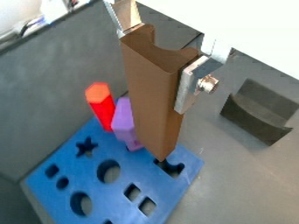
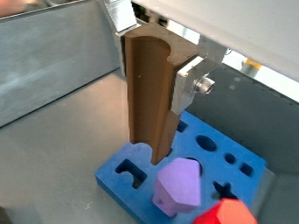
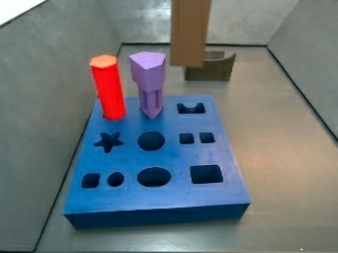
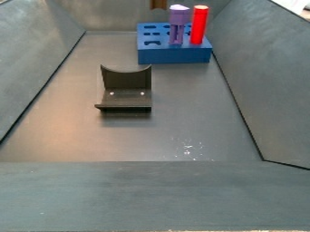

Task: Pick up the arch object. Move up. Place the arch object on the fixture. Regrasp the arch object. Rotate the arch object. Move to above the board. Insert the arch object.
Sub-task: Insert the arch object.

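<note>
gripper [image 1: 158, 54]: clamped on the upper part of the arch object, silver finger plate [image 1: 191, 83] pressed flat against its side; same grip in both wrist views [image 2: 152, 54]. Not visible in either side view.
arch object [image 1: 152, 96]: brown column, held upright, hanging over the board; lower end sits well above the arch-shaped hole [image 1: 173, 164] at the board's edge. It does not touch the board. A side view shows only its lower section [image 3: 193, 35], top cut off by the frame edge.
board [image 3: 158, 168]: blue slab flat on the floor, star, round, square and arch holes open in its top.
red peg [image 3: 106, 87]: standing upright in the board, corner position.
purple peg [image 3: 148, 84]: upright in the board, just beside the red peg, between it and the arch object.
fixture [image 4: 125, 89]: dark bracket on the floor, well apart from the board [image 4: 175, 50], nothing on it.
</note>
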